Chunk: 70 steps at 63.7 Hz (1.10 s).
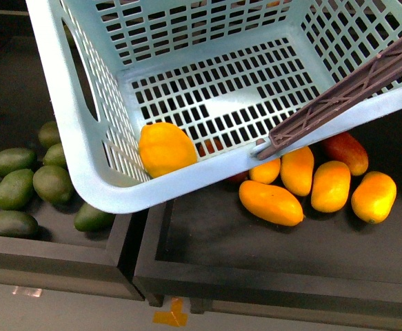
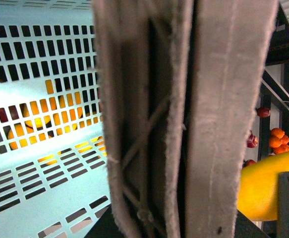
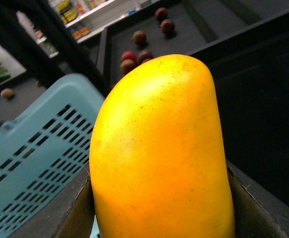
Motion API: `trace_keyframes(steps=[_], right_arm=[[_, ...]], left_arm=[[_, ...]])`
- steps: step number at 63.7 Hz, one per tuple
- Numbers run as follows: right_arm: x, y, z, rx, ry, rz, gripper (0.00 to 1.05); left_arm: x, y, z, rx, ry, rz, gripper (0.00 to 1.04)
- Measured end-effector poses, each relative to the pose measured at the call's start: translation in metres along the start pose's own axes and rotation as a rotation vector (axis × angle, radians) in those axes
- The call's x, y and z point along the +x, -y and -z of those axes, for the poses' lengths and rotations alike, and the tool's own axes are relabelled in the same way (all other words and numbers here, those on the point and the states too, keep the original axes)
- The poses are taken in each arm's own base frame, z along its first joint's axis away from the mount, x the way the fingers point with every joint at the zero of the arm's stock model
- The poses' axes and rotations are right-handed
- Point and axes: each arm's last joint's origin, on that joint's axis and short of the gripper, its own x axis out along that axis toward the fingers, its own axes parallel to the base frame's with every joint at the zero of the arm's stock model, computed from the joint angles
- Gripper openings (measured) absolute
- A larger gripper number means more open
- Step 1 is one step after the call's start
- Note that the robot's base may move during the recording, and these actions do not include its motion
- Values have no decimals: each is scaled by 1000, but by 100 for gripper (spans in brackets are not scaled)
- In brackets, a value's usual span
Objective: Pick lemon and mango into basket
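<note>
Fingers of the right arm (image 3: 265,210) clamp the mango (image 3: 159,148) beside the basket (image 3: 35,163), left fingers (image 2: 100,232) clamp its handle (image 2: 218,119).

One fruit (image 1: 166,148) lies in the basket (image 1: 83,165), above a tray (image 1: 256,248) of mangoes (image 1: 271,203); other fruits (image 1: 52,183) lie left

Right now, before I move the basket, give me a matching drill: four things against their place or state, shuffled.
Things
A. handle
B. green oval fruits
C. loose mangoes
D. right pincer

Place or state
1. shut on a mango
2. in the left tray
3. grey-brown, lying across the basket rim
4. in the right tray, some partly under the basket

Pairs: A-3, B-2, C-4, D-1
</note>
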Motion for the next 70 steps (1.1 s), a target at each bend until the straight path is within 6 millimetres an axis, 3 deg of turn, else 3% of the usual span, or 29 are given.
trace_keyframes(steps=[11, 30, 38, 47, 56, 65, 70], right_arm=[[26, -47, 7, -73, -9, -51, 62], [65, -72, 37, -140, -136, -37, 62], [72, -78, 45, -150, -159, -28, 80], [74, -77, 43, -114, -161, -13, 97], [67, -66, 31, -69, -134, 26, 96], [42, -42, 9, -30, -77, 99, 96], [12, -23, -1, -127, 76, -52, 82]], left_arm=[[0, 0, 0, -1, -2, 1, 17], [0, 0, 0, 0, 1, -1, 17], [0, 0, 0, 0, 1, -1, 17], [0, 0, 0, 0, -1, 0, 17], [2, -1, 0, -1, 0, -6, 17], [1, -1, 0, 0, 3, -8, 17], [1, -1, 0, 1, 3, -8, 17]])
